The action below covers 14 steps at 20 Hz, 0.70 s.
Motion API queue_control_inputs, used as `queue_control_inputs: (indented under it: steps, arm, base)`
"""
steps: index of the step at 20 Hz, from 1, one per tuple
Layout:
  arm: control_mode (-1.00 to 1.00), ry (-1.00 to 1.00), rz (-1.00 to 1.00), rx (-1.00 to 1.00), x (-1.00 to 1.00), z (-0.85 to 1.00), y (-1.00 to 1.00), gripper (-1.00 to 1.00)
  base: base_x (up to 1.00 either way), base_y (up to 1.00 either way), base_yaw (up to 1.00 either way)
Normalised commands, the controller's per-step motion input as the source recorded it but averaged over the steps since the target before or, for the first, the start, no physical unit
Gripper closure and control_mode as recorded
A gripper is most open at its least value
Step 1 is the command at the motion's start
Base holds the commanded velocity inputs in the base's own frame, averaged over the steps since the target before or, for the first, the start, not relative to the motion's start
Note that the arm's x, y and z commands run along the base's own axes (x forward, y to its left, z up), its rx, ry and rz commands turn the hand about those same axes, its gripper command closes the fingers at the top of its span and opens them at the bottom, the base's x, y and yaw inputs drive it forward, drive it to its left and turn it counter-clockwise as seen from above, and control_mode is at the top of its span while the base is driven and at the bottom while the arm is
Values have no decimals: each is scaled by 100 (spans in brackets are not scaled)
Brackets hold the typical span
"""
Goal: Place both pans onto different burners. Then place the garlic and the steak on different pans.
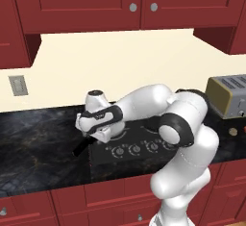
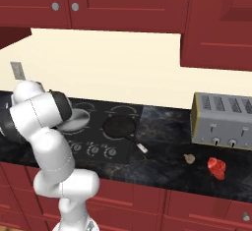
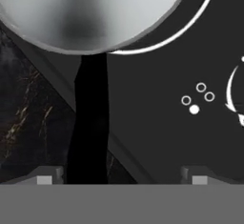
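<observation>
Pans first: the black pan (image 2: 119, 126) sits on a burner toward the right side of the cooktop (image 2: 98, 127), handle poking out over the tabletop (image 2: 162, 161). The silver pan (image 3: 90, 13) looks parked on the left side of the cooktop, over a white burner ring (image 3: 190, 25), with its black handle (image 3: 88, 123) sticking out past the cooktop's edge. In the hand view the gripper (image 3: 121, 178) hangs right above that handle with its fingertips spread wide on either side, gripping nothing. So I'd say the pan half of the job looks done, or close to it.

What's left is the food. The garlic (image 2: 189, 158) and the steak (image 2: 216, 168) both sit on the tabletop in front of the toaster (image 2: 221, 122), near each other and well apart from either pan. Each needs its own pan.
</observation>
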Motion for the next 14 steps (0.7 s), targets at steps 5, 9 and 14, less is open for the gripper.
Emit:
queue_control_inputs:
  steps: [5,9,14]
  arm:
    - [-100,-4,-1,-1,0,34,-22,-100]
    - [-100,-10,0,-4,0,19,-44,-100]
    - [-100,-5,0,-11,-23,12,-46,-100]
  base:
    - [0,0,0]
    - [0,0,0]
    - [0,0,0]
